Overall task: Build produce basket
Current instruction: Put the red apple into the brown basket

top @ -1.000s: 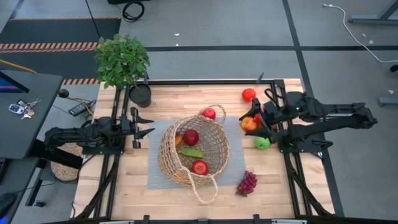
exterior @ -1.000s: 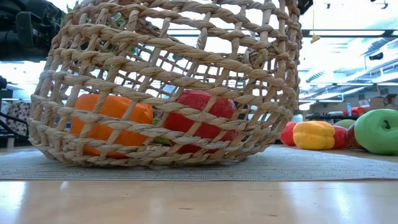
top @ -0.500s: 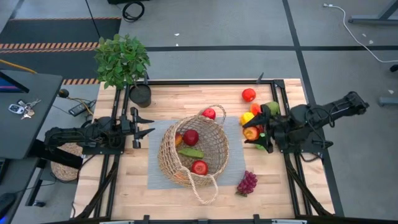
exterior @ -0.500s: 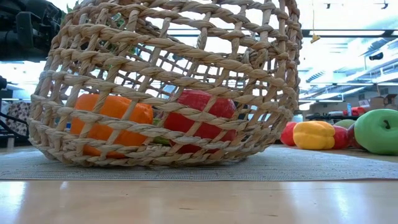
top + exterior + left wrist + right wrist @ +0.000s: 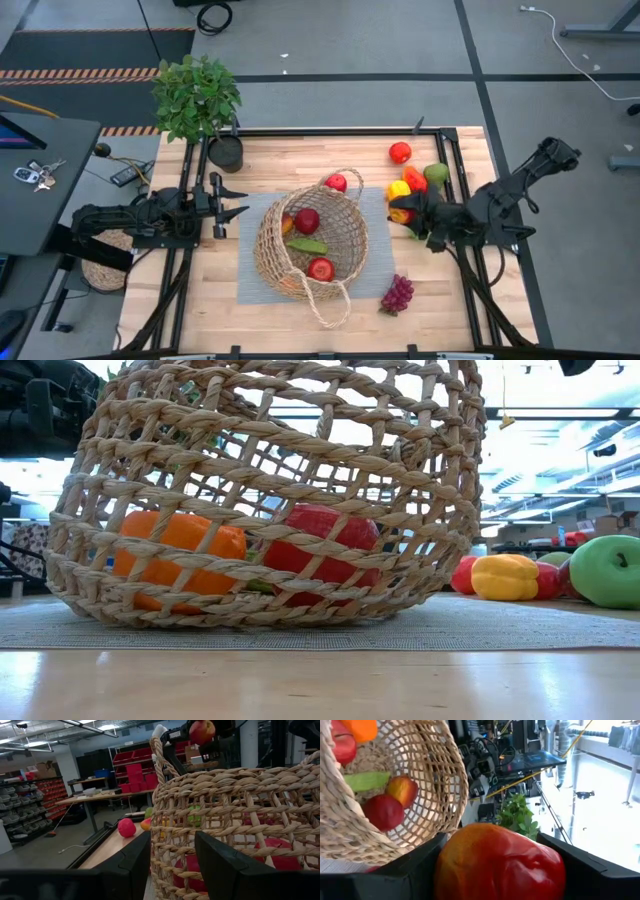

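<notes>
red and yellow skin, smooth and glossy, fills the right wrist view: the right gripper (image 5: 408, 212) is pinching a red-yellow apple (image 5: 500, 865) between its two dark fingers, raised above the table just beside the loose fruit on the right. judging by its sheen and even shape, the apple is probably a light, hard moulded piece, so it should be stiff but slippery; the hold across its widest part looks like the safest place to keep it from squirting out.

the basket (image 5: 312, 243) sits on a grey woven mat (image 5: 250, 280) in the middle of the pale wooden table (image 5: 180, 310). it is open-weave tan wicker with looped handles, rough and springy, likely light enough to slide if bumped at the rim. inside lie a red apple (image 5: 307, 221), another red apple (image 5: 321, 268), a green cucumber (image 5: 306, 245) and something orange against the wall. a third red apple (image 5: 336, 183) rests at the far rim.

still outside are a yellow pepper (image 5: 398, 189), a green apple (image 5: 435, 173), a red tomato-like fruit (image 5: 400, 152) and bumpy purple grapes (image 5: 397, 294), which look the most awkward to grip and best taken around the cluster's middle.

the left gripper (image 5: 232, 201) waits just left of the basket with its fingers spread. a leafy potted plant (image 5: 197, 97) stands at the far left corner.
</notes>
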Robot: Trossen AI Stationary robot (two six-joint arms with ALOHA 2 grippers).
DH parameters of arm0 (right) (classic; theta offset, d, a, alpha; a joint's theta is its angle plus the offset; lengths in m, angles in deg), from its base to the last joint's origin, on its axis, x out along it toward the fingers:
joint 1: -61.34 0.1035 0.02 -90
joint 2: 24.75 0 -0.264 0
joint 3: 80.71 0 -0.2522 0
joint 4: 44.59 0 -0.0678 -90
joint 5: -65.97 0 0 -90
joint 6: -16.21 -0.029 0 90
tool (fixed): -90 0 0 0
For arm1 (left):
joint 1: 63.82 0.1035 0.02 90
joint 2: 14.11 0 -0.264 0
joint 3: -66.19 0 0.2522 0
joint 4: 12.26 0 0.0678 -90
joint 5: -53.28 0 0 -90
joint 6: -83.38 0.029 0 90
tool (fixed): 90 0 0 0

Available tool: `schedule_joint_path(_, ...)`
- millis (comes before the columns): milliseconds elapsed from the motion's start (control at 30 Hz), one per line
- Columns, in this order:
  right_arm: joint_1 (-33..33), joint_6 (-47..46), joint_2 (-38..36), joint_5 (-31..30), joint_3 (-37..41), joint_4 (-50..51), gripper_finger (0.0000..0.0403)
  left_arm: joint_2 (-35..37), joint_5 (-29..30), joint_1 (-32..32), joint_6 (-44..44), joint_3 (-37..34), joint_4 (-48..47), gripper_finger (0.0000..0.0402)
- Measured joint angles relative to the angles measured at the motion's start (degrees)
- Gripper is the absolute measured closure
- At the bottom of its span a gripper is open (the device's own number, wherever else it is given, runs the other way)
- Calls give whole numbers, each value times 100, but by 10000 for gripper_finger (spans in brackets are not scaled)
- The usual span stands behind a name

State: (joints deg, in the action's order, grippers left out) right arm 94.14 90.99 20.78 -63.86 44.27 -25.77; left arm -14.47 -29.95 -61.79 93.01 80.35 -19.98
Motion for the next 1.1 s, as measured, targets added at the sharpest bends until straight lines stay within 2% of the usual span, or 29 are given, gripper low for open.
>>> schedule_joint_path(167, 169, -375, 156, 142, 0, -229, 96, -1, -1, 0, 0, -1, 0, 241)
schedule_joint_path(300, 233, -1295, 338, 504, 0, -618, 96, 0, 0, -1, 0, 0, 0, 241)
schedule_joint_path(467, 226, -2503, 631, 480, 0, -967, 96, -1, 0, 1, 1, 0, 0, 241)
schedule_joint_path(667, 192, -3648, 1064, -254, 0, -1577, 96, -1, 2, -1, 1, -1, 0, 241)
schedule_joint_path(867, 194, -3795, 1356, -764, -11, -2341, 96, 0, 2, 1, 2, 0, 0, 241)
schedule_joint_path(1000, 167, -4344, 1594, -769, -340, -1814, 96, 0, 2, 0, 1, 0, 0, 241)
schedule_joint_path(1100, 108, -5075, 1860, -169, -795, -1006, 96, -1, 2, -1, 0, 0, 0, 241)
